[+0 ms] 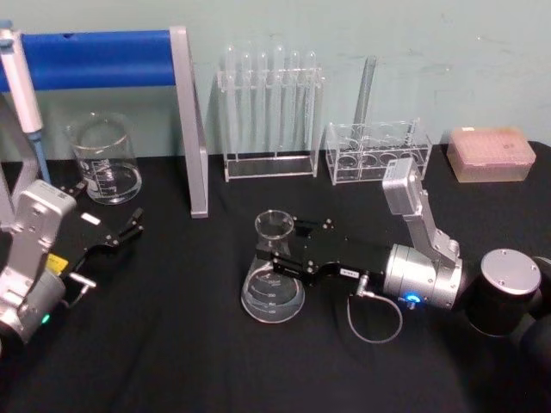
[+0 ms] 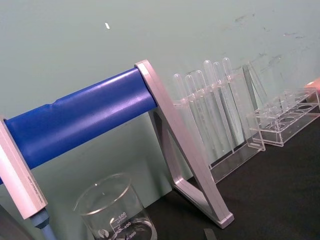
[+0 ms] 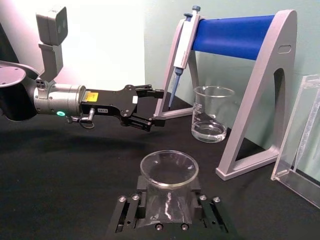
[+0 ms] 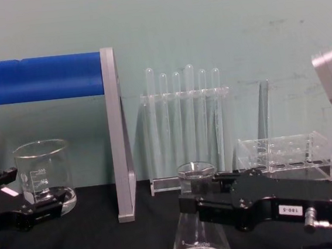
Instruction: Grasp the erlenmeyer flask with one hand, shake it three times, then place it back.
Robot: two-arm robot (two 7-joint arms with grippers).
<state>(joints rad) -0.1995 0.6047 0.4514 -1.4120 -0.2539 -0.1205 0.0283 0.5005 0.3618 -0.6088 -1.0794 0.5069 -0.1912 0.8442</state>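
Closing on the neck of the erlenmeyer flask (image 1: 272, 297) with the right gripper (image 1: 275, 256), lower centre of head view. Pads closing in on the glass from both sides, just under the flared rim. Being taken at the neck, likely for a span narrow enough for the jaws, with the rim above as a stop against slip in the shake. Looks base-down on the black table (image 1: 172, 344), not yet lifted. Reaching in level from the right edge, well clear of the test tube rack (image 1: 269, 166) behind. Left gripper (image 1: 131, 228) parked at left edge near the beaker (image 1: 105, 159), fingers apart, empty.
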